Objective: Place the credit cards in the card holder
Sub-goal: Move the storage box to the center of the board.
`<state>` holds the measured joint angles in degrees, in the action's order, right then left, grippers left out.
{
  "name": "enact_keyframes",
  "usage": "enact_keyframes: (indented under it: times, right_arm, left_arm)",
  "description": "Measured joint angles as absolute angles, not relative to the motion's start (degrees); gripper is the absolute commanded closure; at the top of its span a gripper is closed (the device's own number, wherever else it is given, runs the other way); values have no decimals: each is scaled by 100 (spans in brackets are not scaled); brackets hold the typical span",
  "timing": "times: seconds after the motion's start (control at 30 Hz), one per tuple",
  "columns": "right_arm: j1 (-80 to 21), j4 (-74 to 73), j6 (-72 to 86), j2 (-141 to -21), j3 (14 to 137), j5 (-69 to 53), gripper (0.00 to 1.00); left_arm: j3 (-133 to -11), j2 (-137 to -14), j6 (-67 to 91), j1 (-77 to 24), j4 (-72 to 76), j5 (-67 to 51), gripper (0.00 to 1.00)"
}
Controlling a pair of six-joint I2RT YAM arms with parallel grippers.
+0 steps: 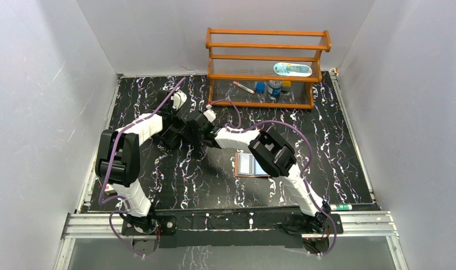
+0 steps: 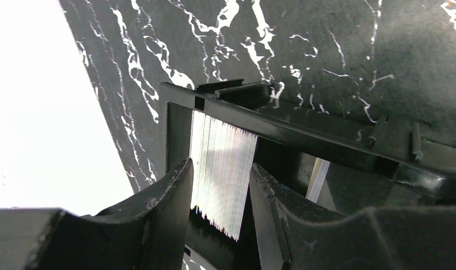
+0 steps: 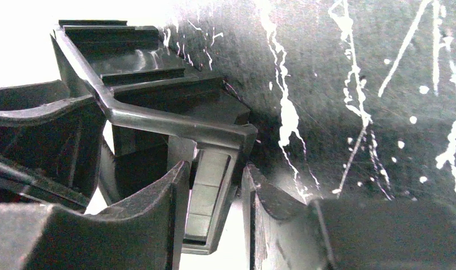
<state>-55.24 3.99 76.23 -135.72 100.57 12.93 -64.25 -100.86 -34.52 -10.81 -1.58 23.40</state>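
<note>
The tan-brown card holder [image 1: 252, 166] lies open on the black marbled table, partly under my right arm, with a pale blue card showing in it. Both grippers meet at the back left over a black tray that the top view hides. In the left wrist view, my left gripper [image 2: 220, 197] straddles an upright stack of credit cards [image 2: 223, 163] standing in the black tray [image 2: 304, 135], its fingers part open around the stack. In the right wrist view, my right gripper [image 3: 214, 197] grips the end wall of the black tray [image 3: 158, 118]. They show in the top view as left gripper [image 1: 170, 134] and right gripper [image 1: 185, 132].
A wooden two-shelf rack [image 1: 265, 62] with small bottles and a pen stands at the back. A marker [image 1: 341, 207] lies at the front right edge. White walls enclose the table on three sides.
</note>
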Motion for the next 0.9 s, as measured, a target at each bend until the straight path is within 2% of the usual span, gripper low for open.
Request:
enact_keyframes:
  times: [0.13, 0.5, 0.9]
  right_arm:
    - [-5518, 451, 7577, -13399, 9789, 1304, 88]
    - [-5516, 550, 7524, -12547, 8617, 1428, 87]
    - [-5516, 692, 7653, -12156, 7961, 1507, 87]
  left_arm:
    - [-6434, -10086, -3269, -1085, -384, 2202, 57]
    - [-6434, -10036, -2751, -1297, -991, 1846, 52]
    - [-6364, -9845, -2578, -1636, -1164, 1752, 74]
